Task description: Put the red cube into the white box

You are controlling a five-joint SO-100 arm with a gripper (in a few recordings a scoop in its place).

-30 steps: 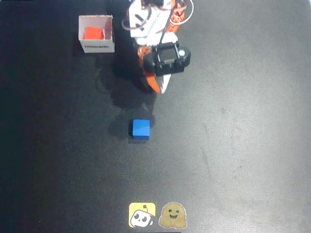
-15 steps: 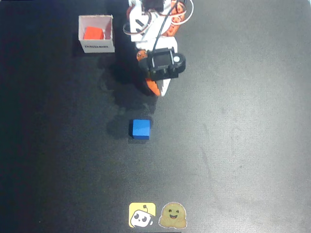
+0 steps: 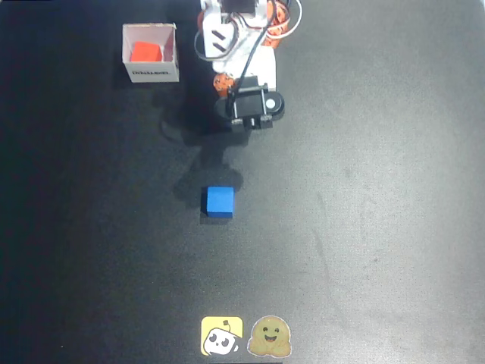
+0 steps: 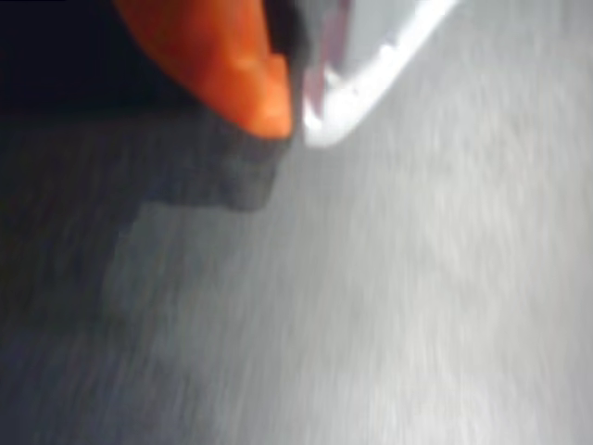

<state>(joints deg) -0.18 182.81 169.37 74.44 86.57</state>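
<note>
A blue cube sits mid-frame on the dark table in the overhead view, two stickers at the bottom edge. The red cube lies inside the white box, upper left. The gripper, in the blurred wrist view, has its orange and white fingertips pressed together, holding nothing.

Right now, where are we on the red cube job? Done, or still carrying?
Looks done: in the overhead view the red cube sits inside the white box. Nothing in hand: in the wrist view the hand has its fingertips together with nothing between them, over bare table. The blue cube lies apart, untouched. Nothing seems left but parking the arm.
</note>
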